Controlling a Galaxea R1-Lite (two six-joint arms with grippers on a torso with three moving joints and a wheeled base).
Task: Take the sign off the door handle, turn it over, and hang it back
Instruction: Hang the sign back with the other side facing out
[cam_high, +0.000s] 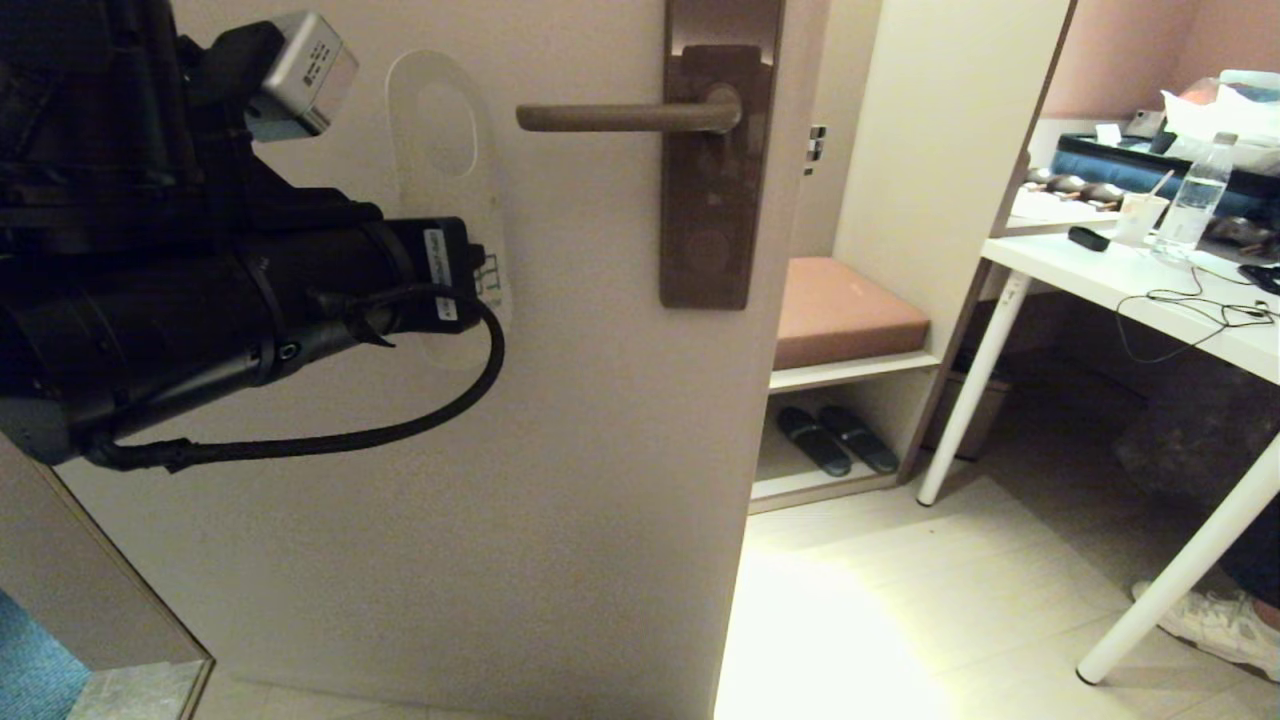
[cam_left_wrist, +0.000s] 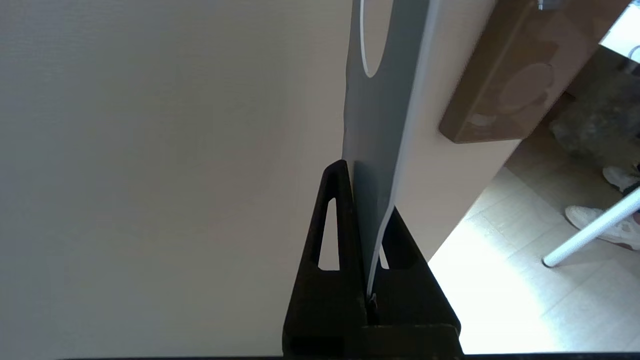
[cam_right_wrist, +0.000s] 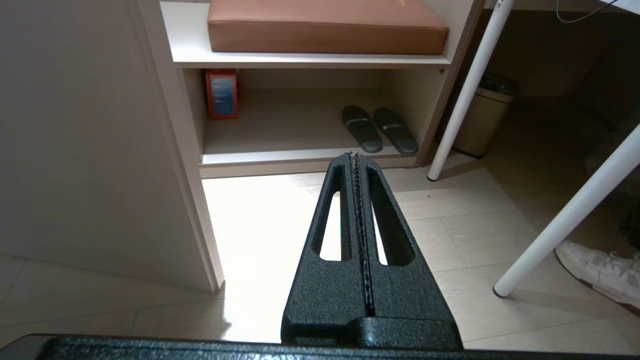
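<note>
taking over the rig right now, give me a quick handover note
Left gripper: jaws shut on the lower end of the sign, holding it upright against the door, beside the free tip of the door handle.
Right gripper: shut, holding nothing, low and pointing roughly level toward the shelf with slippers.
Done: sign is off the handle.
Left: finish the flip if needed, thread the hole over the lever, release.

Slippers (cam_high: 838, 438) lie under the cushion (cam_high: 845, 310).
</note>
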